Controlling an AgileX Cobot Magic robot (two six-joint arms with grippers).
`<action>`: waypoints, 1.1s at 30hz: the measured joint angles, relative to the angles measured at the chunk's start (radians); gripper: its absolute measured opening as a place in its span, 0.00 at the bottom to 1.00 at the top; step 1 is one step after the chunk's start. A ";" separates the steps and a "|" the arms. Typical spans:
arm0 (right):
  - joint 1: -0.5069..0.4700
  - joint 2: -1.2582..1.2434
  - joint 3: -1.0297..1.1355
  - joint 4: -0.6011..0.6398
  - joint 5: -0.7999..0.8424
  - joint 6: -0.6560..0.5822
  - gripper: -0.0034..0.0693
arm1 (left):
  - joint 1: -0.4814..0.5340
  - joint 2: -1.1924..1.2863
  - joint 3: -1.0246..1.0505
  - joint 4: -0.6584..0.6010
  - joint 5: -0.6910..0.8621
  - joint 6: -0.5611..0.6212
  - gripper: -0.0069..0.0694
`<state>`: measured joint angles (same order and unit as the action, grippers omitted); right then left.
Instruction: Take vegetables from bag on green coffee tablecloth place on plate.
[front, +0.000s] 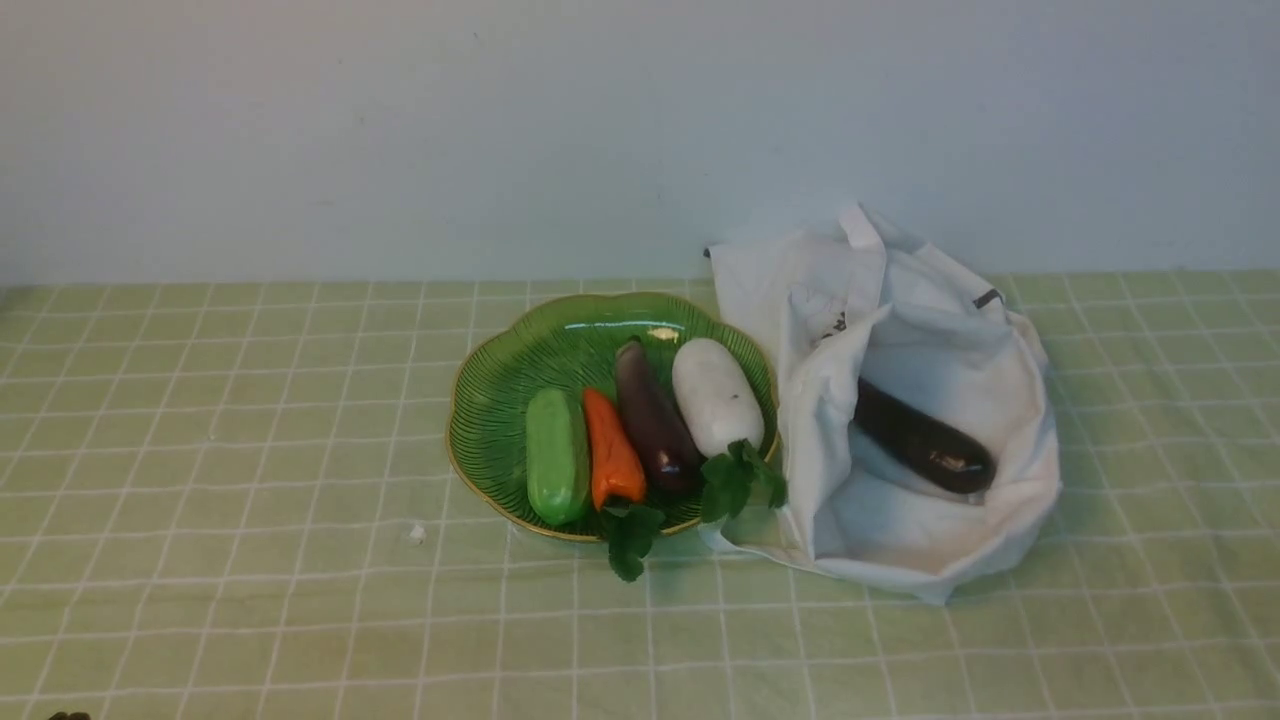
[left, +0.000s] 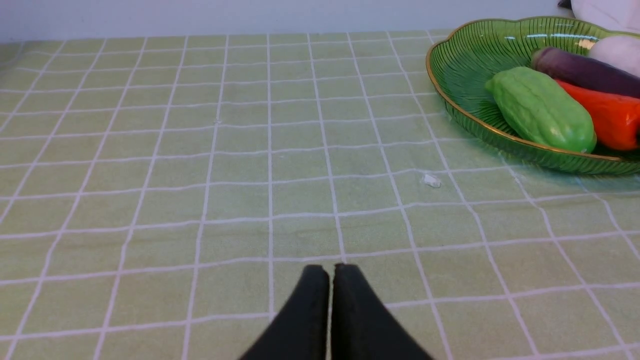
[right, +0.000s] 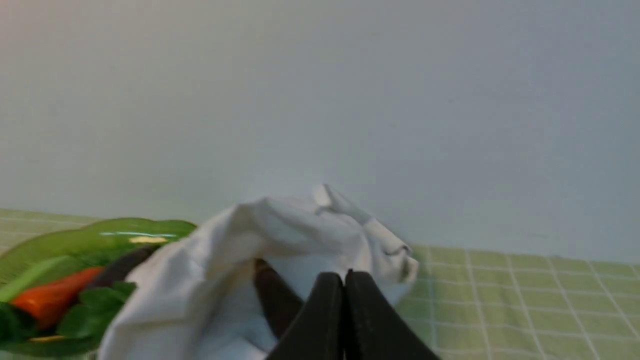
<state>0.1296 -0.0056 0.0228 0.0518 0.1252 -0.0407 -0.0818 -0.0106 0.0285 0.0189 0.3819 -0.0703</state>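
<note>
Four vegetables (front: 650, 410) lay on the plate (front: 490, 400); one eggplant (front: 925, 440) remained in the bag (front: 1030, 500). Both arms' fingers (left: 331, 270) (right: 346, 275) were closed, gripping nothing.

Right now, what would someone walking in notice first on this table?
Probably the shiny green plate near the middle of the cloth, with a bright orange carrot lying between a green vegetable and a dark eggplant. Next, the rumpled white bag on the plate's right, its mouth gaping around another dark eggplant.
</note>
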 joint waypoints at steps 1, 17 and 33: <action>-0.027 -0.003 0.005 0.000 0.001 0.000 0.03 | 0.000 0.000 0.000 0.000 0.000 0.000 0.09; -0.132 -0.006 0.003 -0.003 0.238 -0.003 0.03 | 0.000 0.000 0.000 0.000 0.000 0.000 0.09; -0.058 -0.006 0.003 -0.003 0.238 0.000 0.03 | 0.000 0.000 0.000 0.000 0.000 0.000 0.09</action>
<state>0.0719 -0.0114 0.0258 0.0485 0.3632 -0.0403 -0.0818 -0.0106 0.0285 0.0189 0.3819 -0.0703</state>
